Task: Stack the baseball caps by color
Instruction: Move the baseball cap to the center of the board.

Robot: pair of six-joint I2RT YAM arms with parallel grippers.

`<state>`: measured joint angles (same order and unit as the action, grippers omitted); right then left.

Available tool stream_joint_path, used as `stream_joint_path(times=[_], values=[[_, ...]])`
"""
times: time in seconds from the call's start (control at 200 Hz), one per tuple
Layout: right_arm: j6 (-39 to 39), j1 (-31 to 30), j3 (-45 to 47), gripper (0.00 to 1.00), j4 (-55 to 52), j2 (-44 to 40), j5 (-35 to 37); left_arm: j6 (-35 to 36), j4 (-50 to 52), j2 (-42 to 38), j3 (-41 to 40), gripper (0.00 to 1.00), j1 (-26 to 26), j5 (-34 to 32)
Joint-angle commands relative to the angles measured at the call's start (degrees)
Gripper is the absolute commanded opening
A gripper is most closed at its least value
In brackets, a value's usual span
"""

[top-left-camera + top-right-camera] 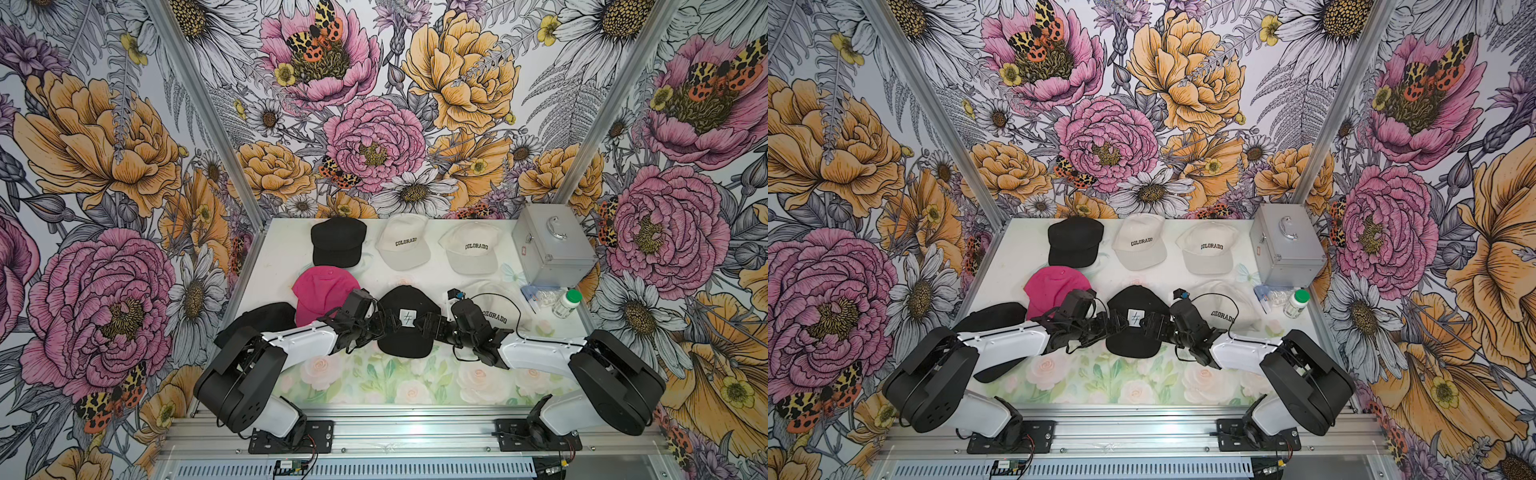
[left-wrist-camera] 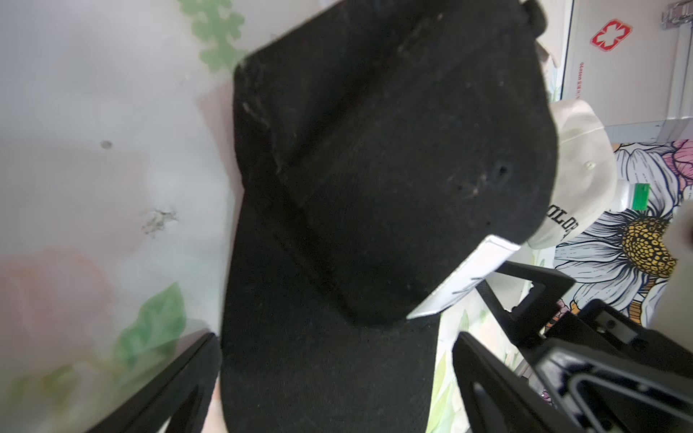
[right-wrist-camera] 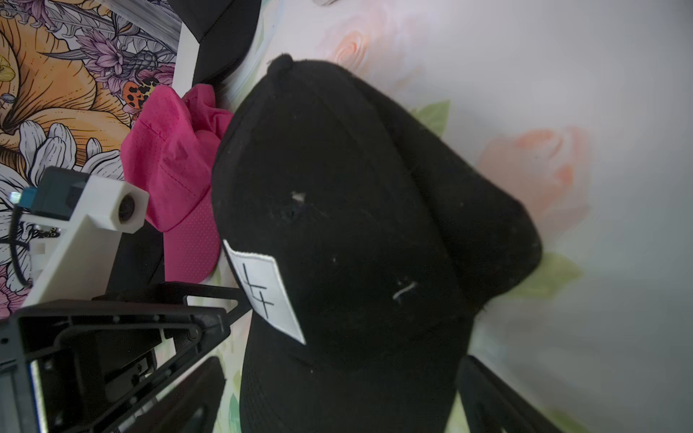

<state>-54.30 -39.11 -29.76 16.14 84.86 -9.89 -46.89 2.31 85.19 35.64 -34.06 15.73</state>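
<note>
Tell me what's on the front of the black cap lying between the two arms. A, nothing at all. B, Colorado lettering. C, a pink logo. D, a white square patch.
D: the black cap carries a white patch marked with thin black lines, plain in the right wrist view and in both top views.

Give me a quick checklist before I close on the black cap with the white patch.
1. Left pincer open: ok, jaws wide, the patch cap brim showing between them.
2. Right pincer open: ok, brim between its jaws too.
3. Cap gripped: not ok, neither pincer is shut.
4. Pink cap clear of the patch cap: cannot tell, the left arm hides the gap.
5. Back black cap bare on top: ok.
6. Black stack started: not ok, those two and the near black cap lie apart.
</note>
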Motion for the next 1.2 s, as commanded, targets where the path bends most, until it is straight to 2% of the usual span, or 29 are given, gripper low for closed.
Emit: stream_joint_path(times=[0.0, 0.24, 0.385, 0.72, 0.945, 1.195], values=[[-2.03, -0.33, -0.63, 0.99, 5.79, 3.13, -0.90, -2.22, 0.39, 2.27, 0.42, 0.99, -0.53, 1.15], [-0.85, 0.17, -4.92, 0.99, 6.26, 8.24, 2.20, -3.32, -2.61, 5.66, 2.13, 0.99, 1.01, 2.72], [0.07, 1.13, -8.03, 0.99, 7.23, 11.63, 2.60, -2.23, -3.95, 8.60, 3.44, 0.99, 4.00, 2.67], [-1.85, 3.39, -11.15, 0.99, 8.97, 16.25, 5.39, -0.54, -4.33, 12.18, 6.73, 0.99, 6.64, 3.06], [0.38, 5.54, -9.35, 0.99, 6.61, 12.89, 5.68, -0.09, -3.26, 9.28, 6.05, 0.99, 7.11, 1.94], [4.01, 5.54, -6.91, 0.99, 2.42, 4.74, 7.84, 3.96, 5.73, 3.47, 8.67, 0.99, 7.14, -1.08]])
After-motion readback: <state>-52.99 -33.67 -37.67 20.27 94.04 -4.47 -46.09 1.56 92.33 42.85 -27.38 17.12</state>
